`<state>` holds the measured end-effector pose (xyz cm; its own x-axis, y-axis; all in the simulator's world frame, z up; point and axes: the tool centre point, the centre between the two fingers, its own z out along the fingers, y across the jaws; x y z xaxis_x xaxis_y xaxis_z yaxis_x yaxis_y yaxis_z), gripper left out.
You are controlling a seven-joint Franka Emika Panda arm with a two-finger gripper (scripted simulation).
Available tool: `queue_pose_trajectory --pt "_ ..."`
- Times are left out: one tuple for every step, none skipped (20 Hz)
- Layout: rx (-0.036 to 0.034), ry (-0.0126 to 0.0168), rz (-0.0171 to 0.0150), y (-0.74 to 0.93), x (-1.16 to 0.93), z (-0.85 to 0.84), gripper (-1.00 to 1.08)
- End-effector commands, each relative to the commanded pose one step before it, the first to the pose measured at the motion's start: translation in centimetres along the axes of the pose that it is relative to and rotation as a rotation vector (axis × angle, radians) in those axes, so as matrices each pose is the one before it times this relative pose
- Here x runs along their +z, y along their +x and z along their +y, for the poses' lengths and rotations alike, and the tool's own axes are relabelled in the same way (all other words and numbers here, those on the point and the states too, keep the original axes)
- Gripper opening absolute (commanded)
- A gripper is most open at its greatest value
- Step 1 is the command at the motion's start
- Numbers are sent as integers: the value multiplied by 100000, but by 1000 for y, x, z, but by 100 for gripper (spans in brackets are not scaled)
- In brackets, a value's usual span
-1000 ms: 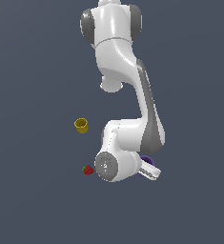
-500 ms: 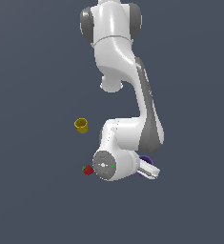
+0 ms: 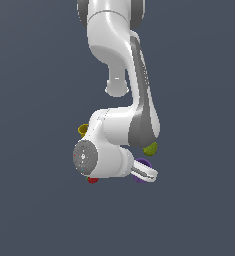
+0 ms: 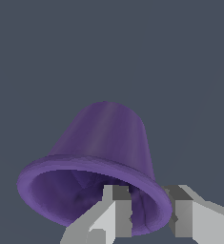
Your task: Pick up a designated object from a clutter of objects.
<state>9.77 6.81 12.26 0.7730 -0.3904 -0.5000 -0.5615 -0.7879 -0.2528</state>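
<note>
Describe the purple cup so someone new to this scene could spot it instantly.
Start at the white arm and follow it down to the claw at its low end. The purple cup sits right there, one finger inside its flared rim and one outside. It is the only purple item: the yellow cup, green fruit and red strawberry peek out around the arm.

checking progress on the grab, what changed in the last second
The arm's wrist has shifted toward the exterior view's left, now nearly covering the yellow cup and strawberry. The gripper straddles the purple cup rim, one finger inside. The cup has moved left with the gripper; the green fruit and the rest haven't moved.
</note>
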Motion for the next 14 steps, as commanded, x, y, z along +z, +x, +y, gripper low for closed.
queue_pose_trajectory --pt "-2097 1244 2781 -270 -3113 1045 -100" --pt "-998 529 1186 -125 -1406 500 -100" --pt "-1054 557 1251 -132 -1482 526 -100" --pt "-1057 558 1252 -131 -1485 525 -100" --pt "-1059 558 1251 -131 -1486 523 -100" --pt "-1060 558 1250 -130 -1486 521 -100" --pt "-1060 557 1246 -129 -1484 518 -100" --pt "-1059 556 1241 -128 -1479 515 -100" --pt "-1054 553 1232 -126 -1470 510 -100" --pt "-1047 550 1219 -122 -1458 504 -100" --pt "-1039 547 1206 -119 -1445 497 -100" --pt "-1030 545 1190 -115 -1430 490 -100" --pt "-1016 539 1170 -110 -1408 481 -100" --pt "-988 525 1133 -105 -1366 466 -100"
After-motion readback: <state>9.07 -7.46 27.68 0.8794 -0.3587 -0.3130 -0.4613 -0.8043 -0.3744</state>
